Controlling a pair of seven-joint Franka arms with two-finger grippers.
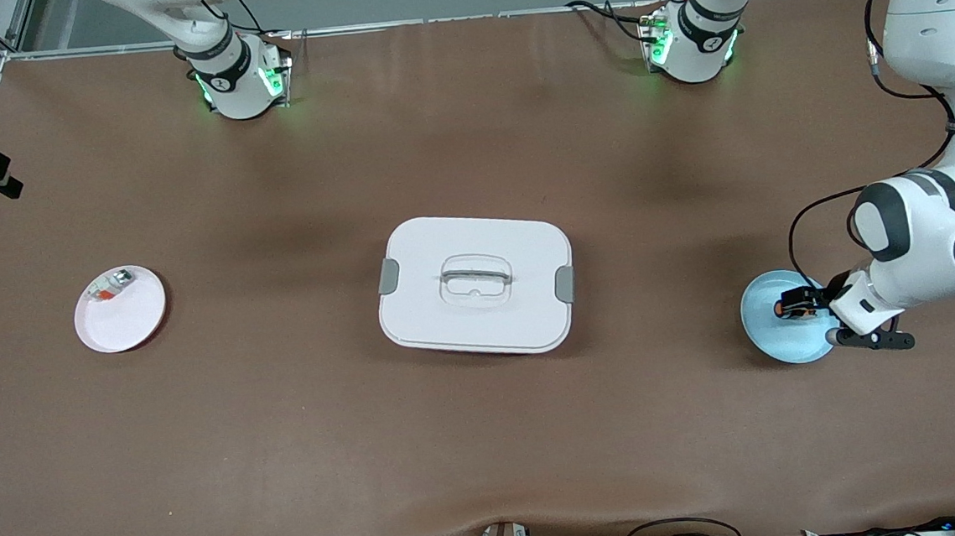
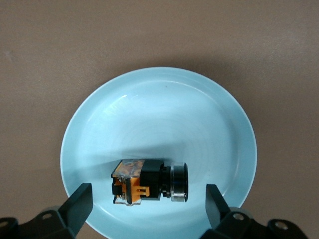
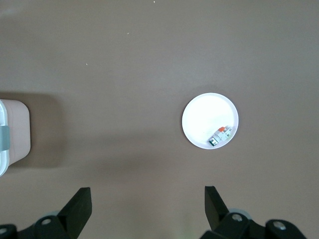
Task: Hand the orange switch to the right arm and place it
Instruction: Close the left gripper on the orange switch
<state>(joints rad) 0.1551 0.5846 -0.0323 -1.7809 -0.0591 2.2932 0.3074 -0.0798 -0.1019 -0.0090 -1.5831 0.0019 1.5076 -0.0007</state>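
The orange switch (image 1: pixel 793 306), a small black push-button with orange marks on its body, lies on its side on the light blue plate (image 1: pixel 773 341) at the left arm's end of the table. My left gripper (image 1: pixel 806 304) hangs low over that plate and is open. In the left wrist view the switch (image 2: pixel 149 180) lies between the two spread fingers (image 2: pixel 79 204) and touches neither; the gripper (image 2: pixel 149 200) holds nothing, and bare plate (image 2: pixel 164 114) shows around the switch. My right gripper (image 3: pixel 148 199) is open and empty, high over bare table, at the left edge of the front view.
A white lidded box (image 1: pixel 475 283) with grey clips stands mid-table; its corner (image 3: pixel 4 144) shows in the right wrist view. A white plate (image 1: pixel 132 319) at the right arm's end holds a small silver-white part (image 1: pixel 111 285), also seen from the right wrist (image 3: pixel 221 135).
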